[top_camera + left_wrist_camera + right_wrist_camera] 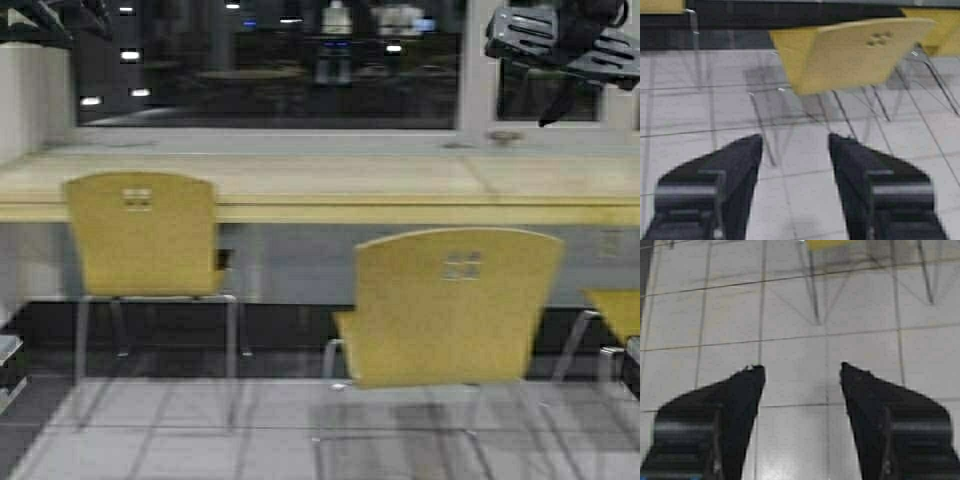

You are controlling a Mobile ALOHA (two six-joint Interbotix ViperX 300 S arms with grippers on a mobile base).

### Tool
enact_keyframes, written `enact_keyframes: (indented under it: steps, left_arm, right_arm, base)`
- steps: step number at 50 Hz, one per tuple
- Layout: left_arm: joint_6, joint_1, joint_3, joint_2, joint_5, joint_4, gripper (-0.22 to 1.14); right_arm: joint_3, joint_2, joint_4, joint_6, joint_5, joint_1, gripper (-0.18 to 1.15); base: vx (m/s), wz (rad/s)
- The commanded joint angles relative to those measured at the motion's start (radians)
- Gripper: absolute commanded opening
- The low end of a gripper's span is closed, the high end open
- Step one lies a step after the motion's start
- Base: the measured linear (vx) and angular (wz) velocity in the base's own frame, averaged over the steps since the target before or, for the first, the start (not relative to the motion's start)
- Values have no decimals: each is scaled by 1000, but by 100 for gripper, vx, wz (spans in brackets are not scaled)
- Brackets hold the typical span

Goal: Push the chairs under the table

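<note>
Table (400, 190): long pale wood counter with a thick front edge, running under the dark window (270, 65) at the far side. Left chair (145, 235): moulded yellow-tan plywood, curved back with small square cut-outs, thin chrome legs; tucked close to the table edge. Middle chair (455, 305): same make, standing nearer on the pale tiled floor (200, 430), clear of the table. A third chair (615, 310) shows partly at the right edge. Left gripper (795, 142): black fingers apart, empty, high over tiles facing the middle chair's back. Right gripper (802, 372): fingers apart, empty, above tiles.
</note>
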Motion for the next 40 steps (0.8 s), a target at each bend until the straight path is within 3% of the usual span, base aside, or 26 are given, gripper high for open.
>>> enact_keyframes:
  steps: [1,17,40]
  left_arm:
    - [0,0,-8,6,-6,-2,81]
    - [0,0,-12,8,-8,-2,81]
    - [-2,0,-15,6,0,-26,81]
  right_arm:
    - [-17,-12,12,2,-3,-3,85]
    - [-6,0,32,2,-6,-3,85]
    - [2,60,104,71,-6,-3,85]
  base:
    - [-15,-45]
    - [-8,-33]
    - [7,-11]
